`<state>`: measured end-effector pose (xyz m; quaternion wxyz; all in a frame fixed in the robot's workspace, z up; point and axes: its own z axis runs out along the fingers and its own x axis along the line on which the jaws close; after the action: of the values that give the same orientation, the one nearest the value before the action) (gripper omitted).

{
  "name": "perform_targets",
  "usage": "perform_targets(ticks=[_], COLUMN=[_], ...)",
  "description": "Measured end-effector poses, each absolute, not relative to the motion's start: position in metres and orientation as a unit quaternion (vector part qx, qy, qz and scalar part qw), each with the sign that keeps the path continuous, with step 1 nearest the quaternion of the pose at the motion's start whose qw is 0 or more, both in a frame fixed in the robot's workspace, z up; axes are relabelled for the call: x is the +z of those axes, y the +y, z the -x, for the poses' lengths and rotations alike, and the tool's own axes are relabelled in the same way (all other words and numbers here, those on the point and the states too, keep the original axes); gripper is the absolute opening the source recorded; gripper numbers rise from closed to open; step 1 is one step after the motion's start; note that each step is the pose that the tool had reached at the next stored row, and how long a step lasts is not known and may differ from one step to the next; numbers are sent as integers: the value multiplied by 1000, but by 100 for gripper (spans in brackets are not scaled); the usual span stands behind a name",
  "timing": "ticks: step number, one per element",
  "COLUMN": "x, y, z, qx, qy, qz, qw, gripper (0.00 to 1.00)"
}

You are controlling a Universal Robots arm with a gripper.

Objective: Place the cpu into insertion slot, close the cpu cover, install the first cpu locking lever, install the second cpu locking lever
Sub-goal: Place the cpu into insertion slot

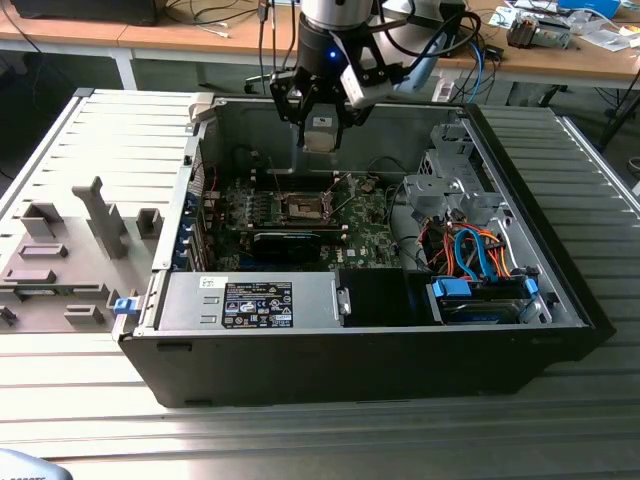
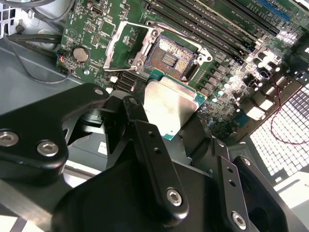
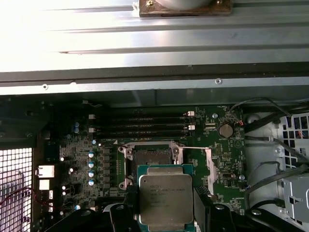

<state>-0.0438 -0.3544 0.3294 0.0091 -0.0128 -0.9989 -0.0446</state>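
My gripper (image 1: 320, 118) is shut on the cpu (image 1: 320, 136), gripping the silver-grey chip by two opposite edges and holding it in the air over the open computer case. In both wrist views the cpu (image 2: 170, 104) (image 3: 165, 197) hangs above the green motherboard (image 3: 212, 140), just off to one side of the insertion slot (image 2: 170, 57) (image 3: 151, 157). The slot lies bare, its dark centre showing, near the middle of the board (image 1: 300, 208). The cpu cover (image 2: 124, 42) is swung open and stands up beside the slot. Black fingers (image 2: 145, 140) hide part of the chip's edges.
The case (image 1: 350, 350) is a black box with high walls around the board. A power supply (image 1: 250, 302) sits at its front and a drive cage with blue and orange cables (image 1: 480, 255) at the exterior view's right. Memory slots (image 3: 137, 126) run beside the socket. A grey fixture plate (image 1: 70, 250) lies on the exterior view's left.
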Motion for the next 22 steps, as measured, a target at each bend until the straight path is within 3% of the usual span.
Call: perform_targets(ticks=[22], x=[325], y=[-354], z=[44], qx=[-45], qy=[-999], qz=[13], qw=[9], gripper=[55])
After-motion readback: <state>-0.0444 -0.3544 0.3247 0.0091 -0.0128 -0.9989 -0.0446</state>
